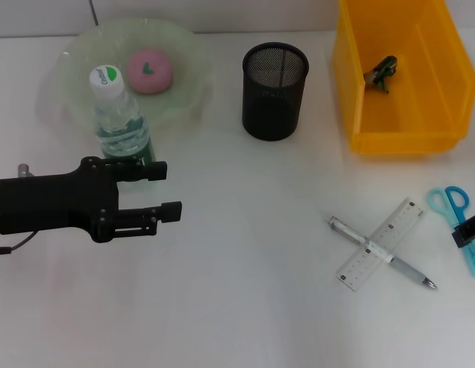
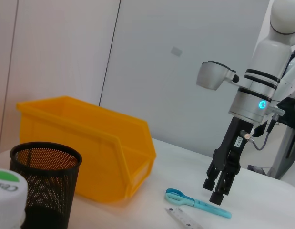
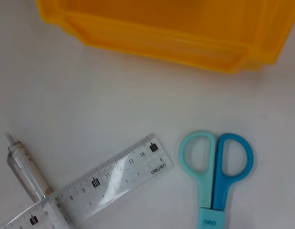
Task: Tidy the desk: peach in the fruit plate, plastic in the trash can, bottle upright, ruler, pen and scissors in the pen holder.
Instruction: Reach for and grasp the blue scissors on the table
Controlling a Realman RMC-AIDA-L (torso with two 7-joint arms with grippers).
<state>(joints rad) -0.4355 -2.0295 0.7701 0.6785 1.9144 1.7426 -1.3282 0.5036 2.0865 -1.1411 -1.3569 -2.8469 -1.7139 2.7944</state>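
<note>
Pink peach (image 1: 150,71) plated, bottle (image 1: 120,123) upright; we hold our left gripper (image 1: 162,190) released, with ruler (image 1: 381,244), pen (image 1: 410,269), scissors (image 1: 461,227) left

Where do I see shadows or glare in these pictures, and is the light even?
Head view: even, soft light; the white table glares, and the pale fruit plate almost melts into it; only faint shadows by the pen holder and the left gripper. Right wrist view: scissors and ruler cast barely any shadow.
</note>
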